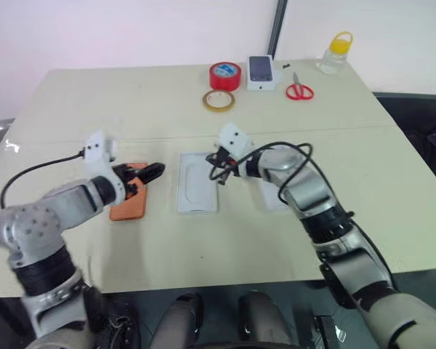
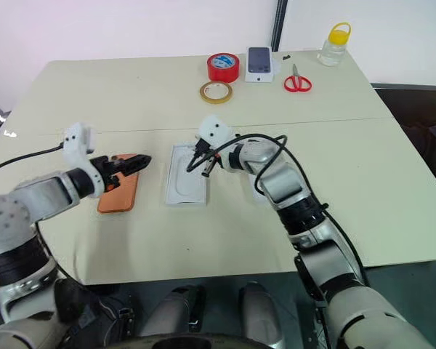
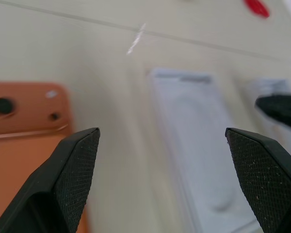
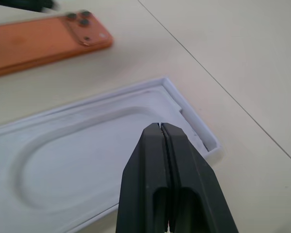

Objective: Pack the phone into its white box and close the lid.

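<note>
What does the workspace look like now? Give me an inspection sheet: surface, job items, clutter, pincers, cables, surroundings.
Surface: beige table, seam across it.
Job's things: orange phone lies back up; white tray, an open half of its box; white piece partly hidden under the right arm, box or lid cannot tell.
Clutter: red tape roll, tan tape roll, small white box, red scissors, yellow-capped bottle.
Grippers: left pincer open by the phone; right pincer shut above the tray.
Cables: left wrist cable, right wrist cable, both black.
Surroundings: pale wall, dark pole.
</note>
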Robot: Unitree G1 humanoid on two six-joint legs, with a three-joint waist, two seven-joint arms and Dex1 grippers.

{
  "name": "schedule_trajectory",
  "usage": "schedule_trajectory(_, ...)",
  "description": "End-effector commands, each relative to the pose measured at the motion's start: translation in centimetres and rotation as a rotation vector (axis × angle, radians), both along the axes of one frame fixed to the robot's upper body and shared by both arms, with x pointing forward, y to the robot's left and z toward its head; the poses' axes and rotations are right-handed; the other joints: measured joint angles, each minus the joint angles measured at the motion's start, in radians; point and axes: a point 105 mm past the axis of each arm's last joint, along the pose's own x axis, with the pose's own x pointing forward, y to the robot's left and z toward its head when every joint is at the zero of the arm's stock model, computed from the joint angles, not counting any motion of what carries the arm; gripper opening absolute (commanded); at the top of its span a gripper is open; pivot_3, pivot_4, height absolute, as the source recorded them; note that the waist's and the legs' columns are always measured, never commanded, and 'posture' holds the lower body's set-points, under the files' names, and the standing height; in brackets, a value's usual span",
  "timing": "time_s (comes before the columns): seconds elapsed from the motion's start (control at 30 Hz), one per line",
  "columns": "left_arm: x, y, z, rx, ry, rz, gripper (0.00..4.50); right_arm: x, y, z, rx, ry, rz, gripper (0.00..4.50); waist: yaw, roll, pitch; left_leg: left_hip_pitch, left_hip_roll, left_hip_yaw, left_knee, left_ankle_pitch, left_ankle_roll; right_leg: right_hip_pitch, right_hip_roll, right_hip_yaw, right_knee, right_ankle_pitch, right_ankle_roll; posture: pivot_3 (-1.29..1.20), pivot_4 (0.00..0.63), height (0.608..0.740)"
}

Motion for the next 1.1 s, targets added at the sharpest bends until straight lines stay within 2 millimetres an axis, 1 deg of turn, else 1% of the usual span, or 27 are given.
schedule_trajectory(0.03,-1.8,1.1,0.3,0.131,-0.121,-0.104,4.34,1.1,1.9,-0.4,-0.091,-0.038,-0.018,0.04,-0.005,0.000,0.000,0.000,0.001,0.001,-0.001,0.000,0.000,-0.001,0.001,0.001,0.000,0.000,-0.001,0.00,0.150,0.740)
schedule_trajectory(0.07,-2.4,1.0,0.1,0.158,-0.131,-0.150,4.34,1.2,2.2,-0.5,-0.099,-0.033,-0.012,0.04,0.000,0.001,0.000,0.000,0.001,0.001,-0.002,0.000,0.000,-0.001,0.001,0.002,-0.001,0.000,-0.001,0.00,0.150,0.740)
schedule_trajectory(0.17,-3.6,0.9,-0.4,0.205,-0.148,-0.237,4.34,1.3,2.8,-0.8,-0.105,-0.018,0.000,0.04,0.010,0.001,0.001,0.000,0.001,0.001,-0.002,0.000,0.000,-0.001,0.000,0.001,-0.002,0.000,-0.001,0.00,0.150,0.740)
schedule_trajectory(0.23,-5.1,0.6,-1.3,0.262,-0.141,-0.328,4.34,1.5,3.2,-1.1,-0.121,-0.011,0.002,0.04,0.006,0.001,0.000,0.000,0.001,0.001,-0.002,0.000,0.000,-0.002,0.001,0.001,-0.004,0.001,-0.002,0.00,0.150,0.740)
schedule_trajectory(0.37,-6.6,-0.1,-2.5,0.310,-0.127,-0.435,4.34,2.2,3.4,-1.7,-0.159,-0.004,-0.021,0.04,0.003,0.002,0.001,0.000,0.002,0.002,-0.003,0.000,0.000,-0.001,0.001,0.002,-0.003,0.001,-0.002,0.00,0.150,0.740)
schedule_trajectory(0.47,-7.0,-0.6,-3.0,0.318,-0.129,-0.464,4.34,3.0,3.2,-2.0,-0.197,-0.029,-0.061,0.04,0.001,0.003,0.001,0.000,0.003,0.002,-0.004,0.000,0.000,-0.002,0.002,0.002,-0.003,0.002,-0.003,0.00,0.150,0.740)
schedule_trajectory(0.57,-7.0,-0.8,-3.2,0.306,-0.131,-0.461,4.34,3.7,3.0,-1.7,-0.196,-0.062,-0.098,0.04,-0.001,0.002,0.001,0.000,0.003,0.002,-0.005,0.000,-0.001,-0.002,0.002,0.002,-0.003,0.002,-0.004,0.00,0.150,0.740)
schedule_trajectory(0.73,-7.0,-1.4,-3.3,0.293,-0.138,-0.471,4.34,3.9,3.1,-1.4,-0.177,-0.094,-0.106,0.04,-0.001,0.002,0.001,0.000,0.004,0.002,-0.008,0.001,-0.002,-0.003,0.003,0.002,-0.003,0.002,-0.004,0.00,0.150,0.740)
schedule_trajectory(0.83,-6.9,-1.7,-3.2,0.276,-0.147,-0.470,4.34,3.4,3.2,-1.2,-0.171,-0.118,-0.070,0.04,-0.001,0.002,0.001,0.000,0.004,0.002,-0.009,0.001,-0.002,-0.004,0.003,0.002,-0.003,0.002,-0.004,0.00,0.150,0.740)
schedule_trajectory(0.93,-6.3,-1.4,-2.8,0.244,-0.164,-0.429,4.34,1.9,3.6,-0.5,-0.131,-0.132,0.028,0.04,0.000,0.002,0.001,0.000,0.004,0.002,-0.009,0.001,-0.002,-0.004,0.003,0.002,-0.003,0.002,-0.004,0.00,0.150,0.740)
schedule_trajectory(1.03,-5.6,-0.7,-2.1,0.194,-0.181,-0.360,4.34,-0.8,3.7,-0.5,-0.124,-0.108,0.175,0.04,0.001,0.002,0.001,0.000,0.004,0.002,-0.009,0.001,-0.002,-0.004,0.003,0.002,-0.003,0.002,-0.004,0.00,0.150,0.740)
schedule_trajectory(1.1,-5.2,-0.2,-1.8,0.173,-0.188,-0.321,4.34,-2.5,3.4,-1.2,-0.173,-0.105,0.253,0.04,0.001,0.002,0.001,0.000,0.004,0.002,-0.009,0.001,-0.002,-0.004,0.003,0.002,-0.003,0.002,-0.004,0.00,0.150,0.740)
